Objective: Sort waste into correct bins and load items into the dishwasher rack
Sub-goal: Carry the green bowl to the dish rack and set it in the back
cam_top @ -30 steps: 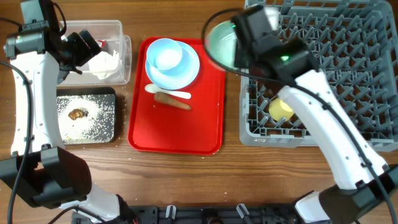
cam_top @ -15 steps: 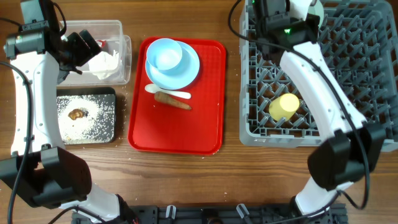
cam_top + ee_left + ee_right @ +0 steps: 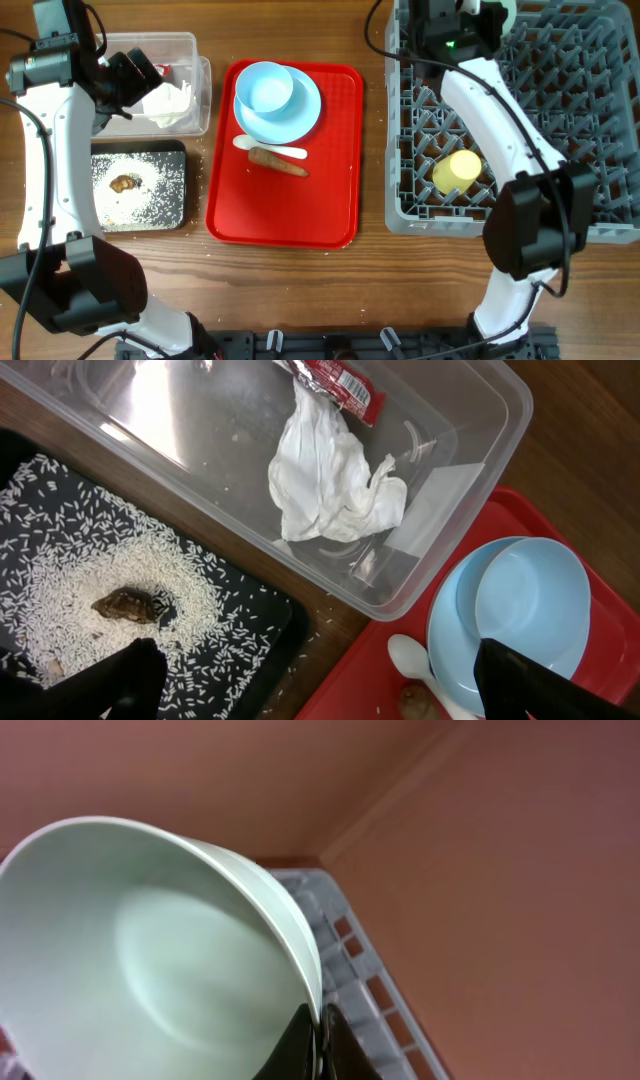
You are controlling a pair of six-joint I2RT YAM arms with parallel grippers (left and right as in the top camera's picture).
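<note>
My right gripper is shut on the rim of a pale teal bowl, held over the far edge of the grey dishwasher rack; the bowl's edge shows at the top of the overhead view. A yellow cup lies in the rack. On the red tray a blue bowl sits on the blue plate, with the white spoon and brown stick beside it. My left gripper is open above the clear tub, which holds the napkin and wrapper.
The black tray holds white crumbs and a small brown lump. Bare wooden table lies in front of the trays. The rack's upright pegs fill the right side.
My right arm has swung the teal bowl from above the tray's right edge to the rack's far edge. The left arm has not moved.
</note>
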